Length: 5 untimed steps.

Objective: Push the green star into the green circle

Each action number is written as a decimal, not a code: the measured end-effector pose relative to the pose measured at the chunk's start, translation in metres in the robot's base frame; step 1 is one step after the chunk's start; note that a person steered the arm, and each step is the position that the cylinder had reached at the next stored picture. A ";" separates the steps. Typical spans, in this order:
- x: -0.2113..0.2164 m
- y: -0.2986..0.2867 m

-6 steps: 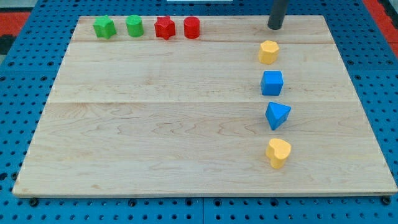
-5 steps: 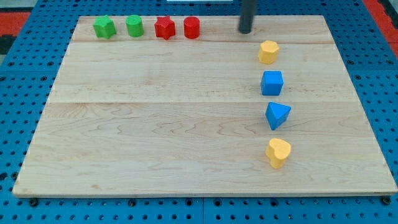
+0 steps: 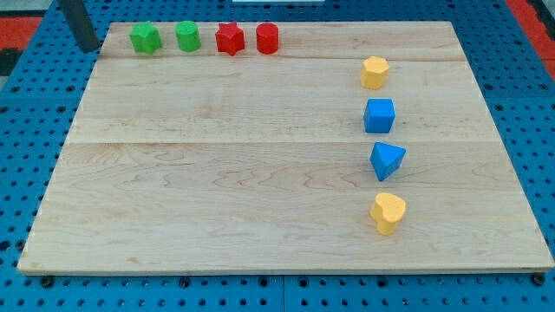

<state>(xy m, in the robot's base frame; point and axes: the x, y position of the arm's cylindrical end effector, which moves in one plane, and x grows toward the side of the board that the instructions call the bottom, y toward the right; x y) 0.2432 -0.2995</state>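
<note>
Nearest the view's bottom, a yellow heart (image 3: 388,212), then going up the view's right side a blue wedge (image 3: 387,160), a blue cube (image 3: 379,115) and a yellow block (image 3: 374,72) of rounded, many-sided shape, all in a loose column well apart from the work and no hindrance to it. Wide bare wood across the middle of the board (image 3: 217,173). Along the far edge, a row of four: green star (image 3: 145,37) at the view's left, green circle (image 3: 187,36) just beside it on the view's right with a narrow gap, then red star (image 3: 229,39) and red circle (image 3: 267,39). My tip (image 3: 87,48) down at the far left corner, to the view's left of the green star and not touching it, nothing gripped since a bare rod only. Seemingly set there so a push toward the view's right closes the gap. Likely risk: too long a shove nudging the circle into the red star behind.
</note>
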 end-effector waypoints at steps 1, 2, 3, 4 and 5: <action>-0.007 0.023; -0.012 0.075; -0.007 0.090; -0.006 0.075; -0.026 0.077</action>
